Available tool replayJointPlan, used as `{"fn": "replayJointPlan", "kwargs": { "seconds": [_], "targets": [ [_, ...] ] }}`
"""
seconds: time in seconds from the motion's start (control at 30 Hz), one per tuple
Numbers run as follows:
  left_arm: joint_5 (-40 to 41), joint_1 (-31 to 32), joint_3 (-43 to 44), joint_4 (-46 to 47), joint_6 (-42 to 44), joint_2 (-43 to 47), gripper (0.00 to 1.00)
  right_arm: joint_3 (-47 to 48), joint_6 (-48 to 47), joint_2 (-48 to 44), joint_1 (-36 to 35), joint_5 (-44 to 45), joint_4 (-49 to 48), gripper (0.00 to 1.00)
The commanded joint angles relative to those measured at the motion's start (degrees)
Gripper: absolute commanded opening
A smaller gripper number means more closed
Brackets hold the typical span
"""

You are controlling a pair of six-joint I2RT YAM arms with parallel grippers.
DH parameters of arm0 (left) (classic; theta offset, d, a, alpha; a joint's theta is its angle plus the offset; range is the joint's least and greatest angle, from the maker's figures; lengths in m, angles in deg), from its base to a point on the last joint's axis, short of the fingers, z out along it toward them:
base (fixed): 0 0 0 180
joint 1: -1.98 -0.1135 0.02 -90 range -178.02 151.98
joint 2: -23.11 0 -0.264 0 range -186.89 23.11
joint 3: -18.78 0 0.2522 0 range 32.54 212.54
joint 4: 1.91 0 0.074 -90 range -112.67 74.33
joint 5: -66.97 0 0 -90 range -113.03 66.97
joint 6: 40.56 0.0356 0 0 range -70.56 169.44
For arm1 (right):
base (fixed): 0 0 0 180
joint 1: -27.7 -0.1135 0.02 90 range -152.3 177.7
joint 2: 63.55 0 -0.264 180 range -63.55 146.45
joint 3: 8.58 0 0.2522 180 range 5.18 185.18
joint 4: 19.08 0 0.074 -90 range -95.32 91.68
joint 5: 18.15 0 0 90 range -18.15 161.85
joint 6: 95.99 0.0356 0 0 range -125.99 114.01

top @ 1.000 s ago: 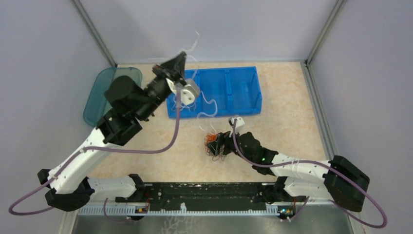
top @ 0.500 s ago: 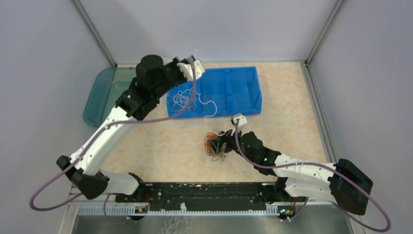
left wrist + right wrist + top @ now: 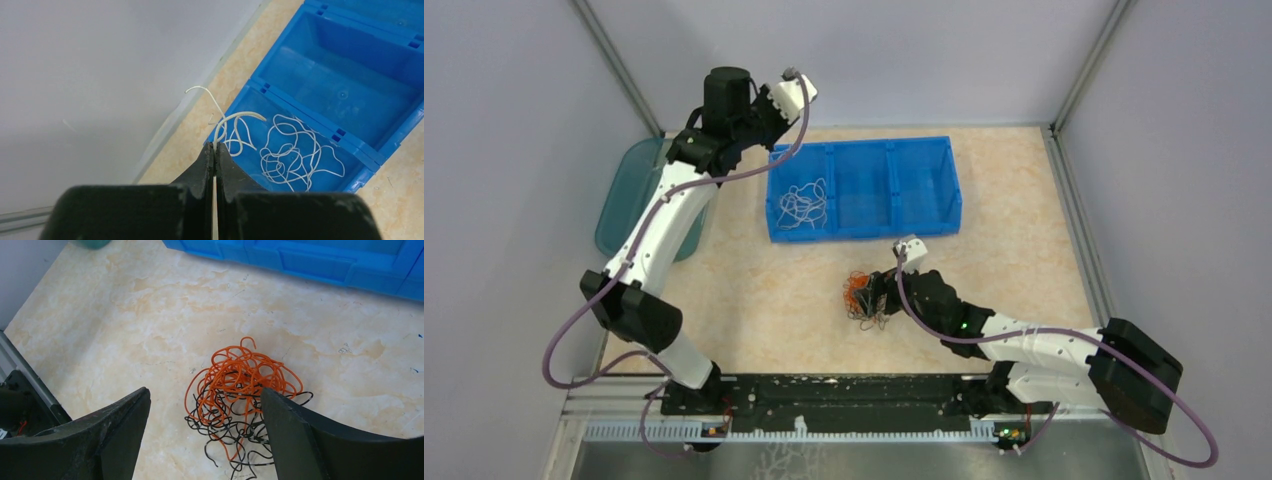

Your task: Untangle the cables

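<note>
Though most of the white cable [image 3: 290, 155] now lies in the blue bin's [image 3: 300, 120] left compartment, the left pincer [image 3: 215, 146], shut, still holds the cable's end. The right pincer [image 3: 204, 392] stands wide astride the orange-and-black tangle [image 3: 240, 385] on the tabletop [image 3: 125, 315]: likely two cables left to part.

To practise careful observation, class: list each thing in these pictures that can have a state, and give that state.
Bin: upright, two compartments empty.
White cable: one end held in the left gripper, the rest alone in the bin's end compartment.
Orange cable: knotted with the black cable on the table.
Left gripper: shut, raised near the bin; it pinches the white cable.
Right gripper: open, astride the knot.
</note>
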Motion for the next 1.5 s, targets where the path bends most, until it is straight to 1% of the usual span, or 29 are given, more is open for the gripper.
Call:
{"fn": "replayJointPlan", "kwargs": {
  "seconds": [0.0, 0.1, 0.23, 0.53, 0.8, 1.03, 1.23, 1.33, 1.4, 1.47],
  "targets": [
    [-4.67, -3.77, 3.47, -3.91, -2.69, -3.37, 0.00, 2.96, -0.90, -1.07, 0.17, 2.23, 0.29, 0.82],
    [-7.56, -6.78, 4.82, -3.67, -4.16, -5.19, 0.00, 3.30, -0.82, -1.82, 0.17, 3.53, 1.18, 0.82],
    [-9.89, -8.93, 5.08, -1.89, -5.33, -6.80, 0.00, 3.50, -0.67, -3.05, 0.24, 5.11, 1.89, 0.82],
    [-13.94, -8.99, -0.31, 2.94, -8.50, -7.71, 0.00, 2.46, 0.32, -4.54, 0.26, 6.20, 2.06, 0.82],
    [-12.76, -7.89, -6.72, 4.76, -8.77, -8.20, 0.00, 1.86, 1.00, -4.98, 0.26, 6.66, 1.55, 0.82],
    [-9.29, -5.02, -11.74, 5.70, -7.67, -8.95, 0.00, 1.68, 1.49, -4.65, 0.44, 7.18, 1.45, 0.83],
    [-6.95, -4.24, -14.77, 7.41, -7.04, -8.95, 0.00, 1.69, 1.73, -4.96, 0.51, 7.40, 1.80, 0.83],
    [-5.42, -3.96, -16.17, 8.57, -6.17, -9.20, 0.06, 1.69, 1.76, -5.01, 0.59, 7.48, 1.95, 0.83],
    [-4.10, -3.78, -16.93, 9.21, -5.22, -9.59, 0.17, 1.83, 1.76, -4.86, 0.61, 7.79, 2.41, 0.85],
    [-2.91, -3.76, -16.77, 9.19, -4.95, -10.08, 0.33, 2.25, 1.72, -4.82, 0.60, 8.20, 3.02, 0.88]
  ]
}}
